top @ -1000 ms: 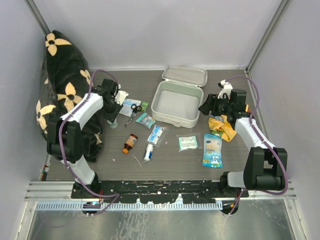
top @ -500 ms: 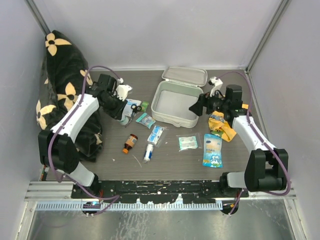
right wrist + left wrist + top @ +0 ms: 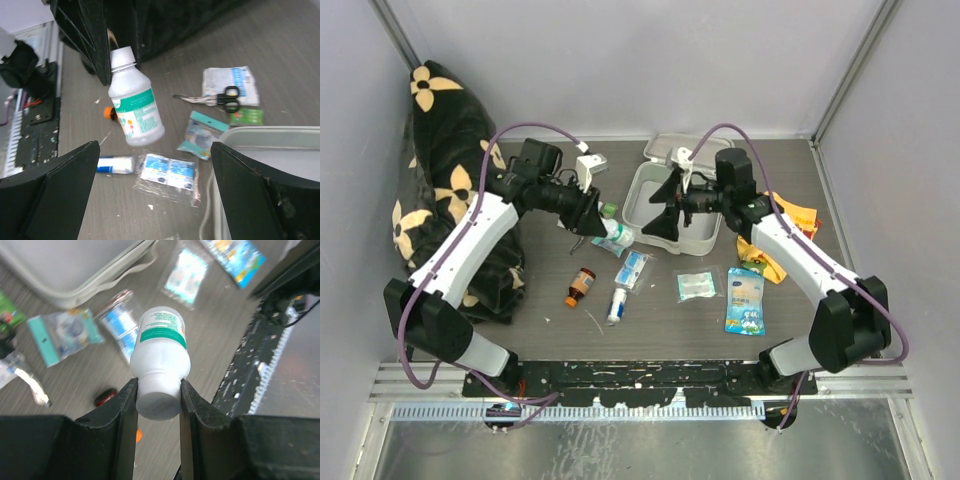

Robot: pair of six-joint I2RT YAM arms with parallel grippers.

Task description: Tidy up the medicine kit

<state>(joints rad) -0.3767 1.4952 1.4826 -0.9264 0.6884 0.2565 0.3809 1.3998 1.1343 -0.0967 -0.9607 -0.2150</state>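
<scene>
- Jaws: the left gripper (image 3: 158, 390) is clamped on the cap of a white bottle (image 3: 161, 355) and holds it tilted above the table; the right gripper (image 3: 154, 150) stands wide apart with nothing between its fingers, hanging over the left part of the kit's tray and facing the bottle.
- Nearest the arm bases, small things lie flat on the dark wood-grain table (image 3: 660, 320): a glossy blue-yellow packet (image 3: 745, 298), a clear gauze packet (image 3: 696, 285), a small white tube (image 3: 617, 303) and a stubby brown bottle (image 3: 580, 286) on its side.
- Further in, the held bottle is smooth round plastic with a green label band; beyond it black-handled scissors (image 3: 215, 100) rest on a paper sachet.
- The medicine kit (image 3: 703, 238) sits at the far middle of the table, lid thrown back behind the tray; the part of the tray that shows holds nothing; pale grey-white plastic, rounded corners.
- Handling, as I judge it: the kit is stiff, moulded and light while empty, so a push may slide it; its smooth curved walls look slippery; the thin rim of a long wall is the surest hold, or the lid's free edge for closing; the hinged lid may flop.
- Farthest: a crumpled orange-yellow cloth (image 3: 790, 215) just right of the kit; a plump black floral cushion (image 3: 445, 190) against the left wall.
</scene>
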